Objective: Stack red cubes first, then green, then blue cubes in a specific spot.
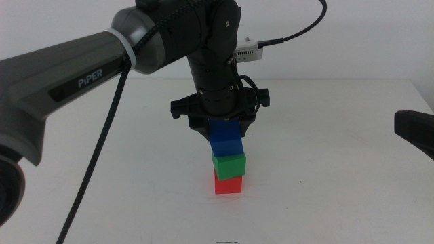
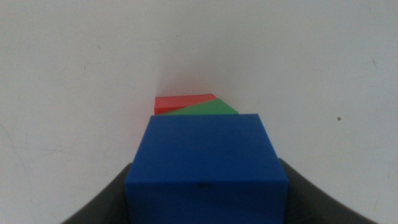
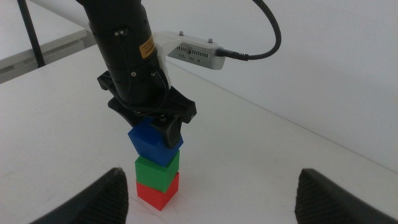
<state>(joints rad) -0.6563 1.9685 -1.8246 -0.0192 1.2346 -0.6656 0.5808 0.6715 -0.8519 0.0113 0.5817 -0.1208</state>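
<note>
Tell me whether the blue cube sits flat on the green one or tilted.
Tilted: the blue cube, clamped in the left gripper, leans askew on the green cube.

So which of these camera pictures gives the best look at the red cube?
The right wrist view: the red cube sits at the bottom of the stack, two side faces plainly visible under the green cube. The middle view shows it smaller. The left wrist view shows only a sliver behind the blue cube.

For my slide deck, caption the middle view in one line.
Left gripper holds the blue cube on the green cube, atop the red cube.
</note>
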